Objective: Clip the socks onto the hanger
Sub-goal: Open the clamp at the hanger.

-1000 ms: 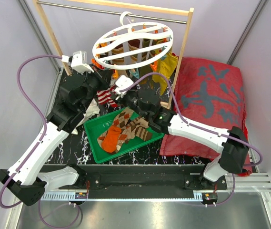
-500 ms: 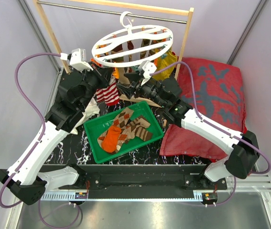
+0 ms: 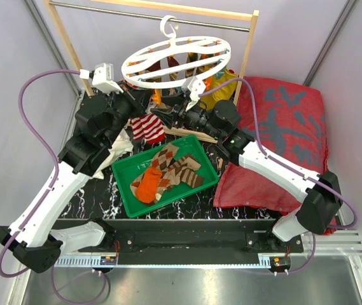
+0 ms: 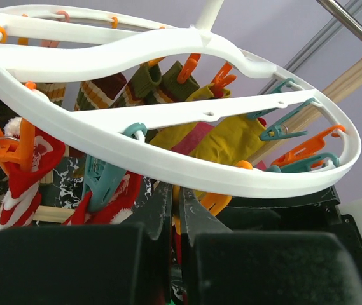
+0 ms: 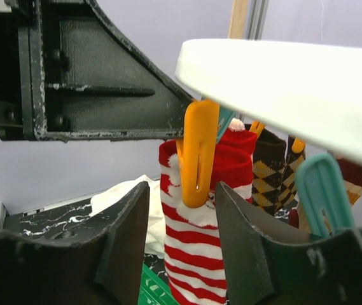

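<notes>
Looking through the right wrist camera, I see the right gripper [image 5: 182, 190] with its 2 fingers spread wide, 1 on each side of a red-and-white striped sock [image 5: 190, 260], straddling it without pinching. That sock hangs from an orange clip [image 5: 196, 152] just under the white rim of the hanger [image 4: 72, 124].

Over on the left wrist view, the left gripper [image 4: 175, 190] sits right beneath the ring, fingers drawn almost together with only a thin slit between. I can't tell whether anything is caught in there. An olive-yellow sock [image 4: 238, 143] dangles from the far side of the ring, and a teal clip [image 4: 101, 181] hangs close in front.

From above, the hanger is hooked on the wooden rack [image 3: 244, 57]. The green tray [image 3: 126, 190] below holds argyle socks [image 3: 171, 165] and 1 orange sock [image 3: 147, 186].
</notes>
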Controlling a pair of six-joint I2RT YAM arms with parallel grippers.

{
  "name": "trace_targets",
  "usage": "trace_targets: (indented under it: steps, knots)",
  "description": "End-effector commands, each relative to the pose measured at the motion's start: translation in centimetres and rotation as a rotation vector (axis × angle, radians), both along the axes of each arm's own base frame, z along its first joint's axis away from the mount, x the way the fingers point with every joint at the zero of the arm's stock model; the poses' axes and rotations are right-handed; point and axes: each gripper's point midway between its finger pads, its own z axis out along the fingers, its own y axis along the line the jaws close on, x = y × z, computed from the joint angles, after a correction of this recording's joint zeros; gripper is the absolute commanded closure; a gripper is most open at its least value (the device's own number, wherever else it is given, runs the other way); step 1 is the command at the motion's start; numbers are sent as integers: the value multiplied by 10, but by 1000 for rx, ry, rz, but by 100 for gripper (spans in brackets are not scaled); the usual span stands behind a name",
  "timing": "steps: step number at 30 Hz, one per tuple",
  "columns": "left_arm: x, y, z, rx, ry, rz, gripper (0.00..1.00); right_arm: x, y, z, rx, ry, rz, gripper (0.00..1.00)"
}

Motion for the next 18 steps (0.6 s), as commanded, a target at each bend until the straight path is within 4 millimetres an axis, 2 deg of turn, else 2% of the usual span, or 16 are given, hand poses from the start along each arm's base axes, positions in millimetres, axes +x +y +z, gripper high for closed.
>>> trace_targets:
  steps: [1, 3, 7, 10, 11, 12, 18]
  knots:
    - [-11, -2, 23, -37, -40, -39, 100, 0, -4, 43, 88, -69, 7, 50]
    - [-12, -1, 24, -40, -42, -40, 100, 1, -2, 43, 88, -69, 9, 53]
    - [-13, -1, 24, -38, -43, -42, 100, -1, -2, 44, 91, -67, 20, 69]
    - [-15, 0, 28, -42, -51, -45, 93, -2, -2, 41, 83, -59, 23, 88]
    - [-16, 1, 28, -42, -55, -45, 89, -2, -2, 40, 81, -57, 23, 98]
    - [-17, 1, 31, -44, -60, -45, 80, -2, -2, 39, 78, -52, 24, 100]
    - [-30, 9, 38, -22, -111, -56, 53, 0, -3, 34, 66, -34, 12, 100]
